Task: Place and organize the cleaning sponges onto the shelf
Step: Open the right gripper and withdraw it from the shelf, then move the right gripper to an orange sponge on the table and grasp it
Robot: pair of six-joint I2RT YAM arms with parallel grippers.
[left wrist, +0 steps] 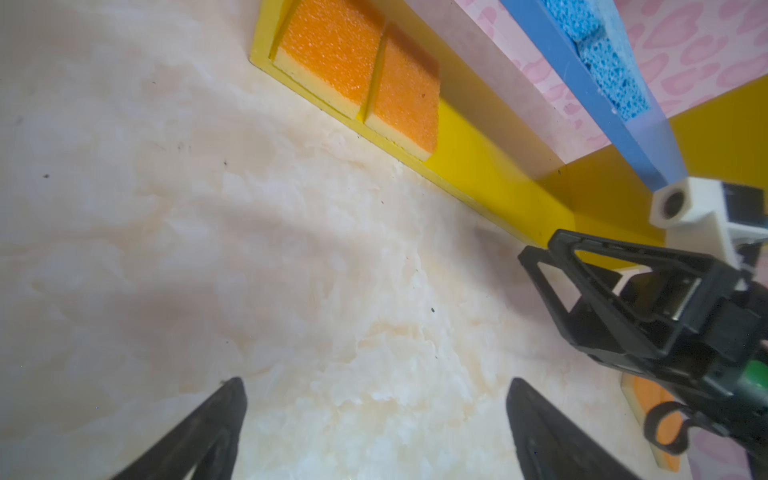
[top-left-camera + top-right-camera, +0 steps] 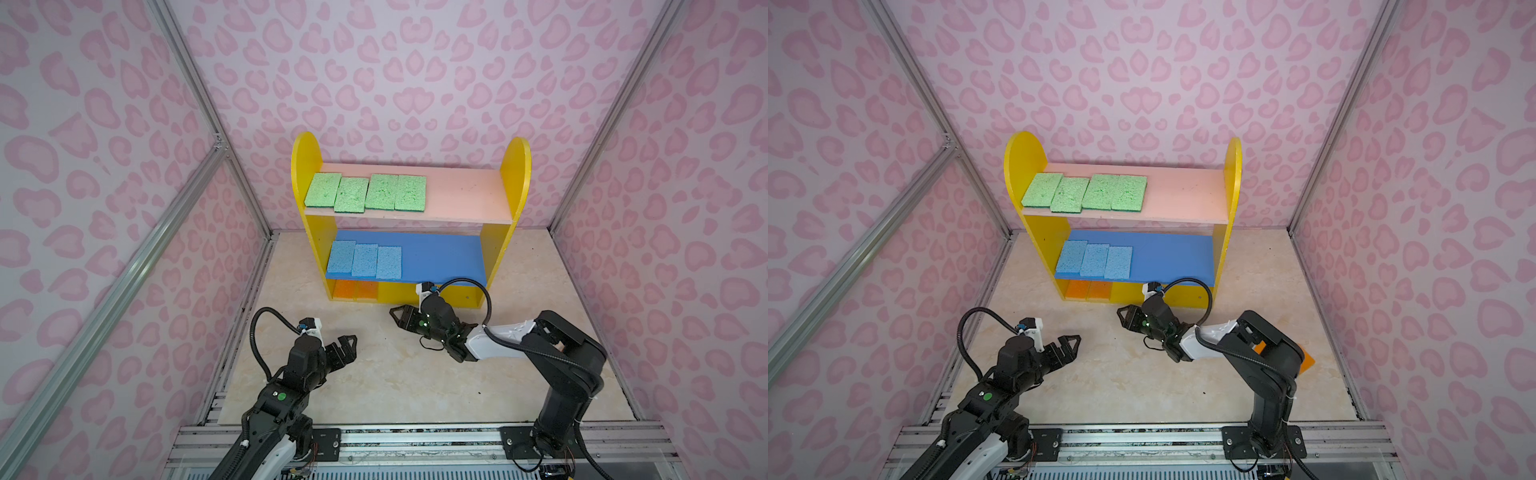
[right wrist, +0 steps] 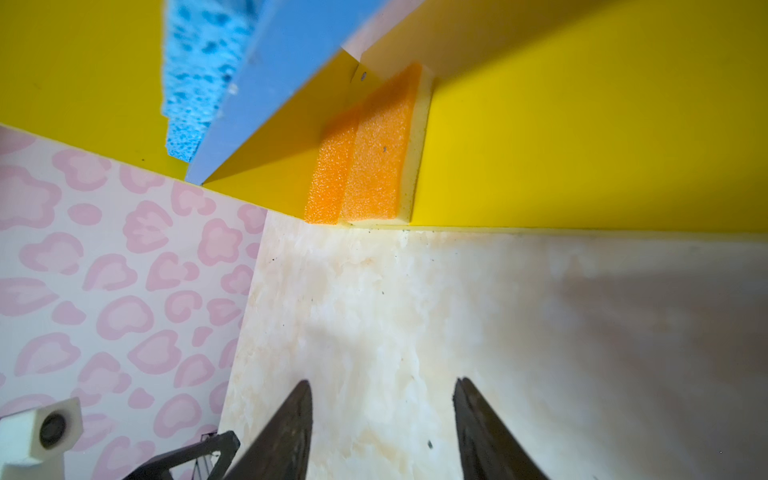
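cleaning sponges, both top views: green on shelf pink board, blue on blue board, two orange on base; in a top view loose orange sponge on worktop. left wrist: left gripper jaws wide, empty. right wrist: right gripper jaws apart, empty.

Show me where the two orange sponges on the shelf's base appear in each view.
Both top views: orange sponges at the yellow base's left end.
Left wrist: sponges side by side on the base, beyond the open left tool.
Right wrist: sponges on the base, beyond the right tool.
Shared landmark: blue board above them.
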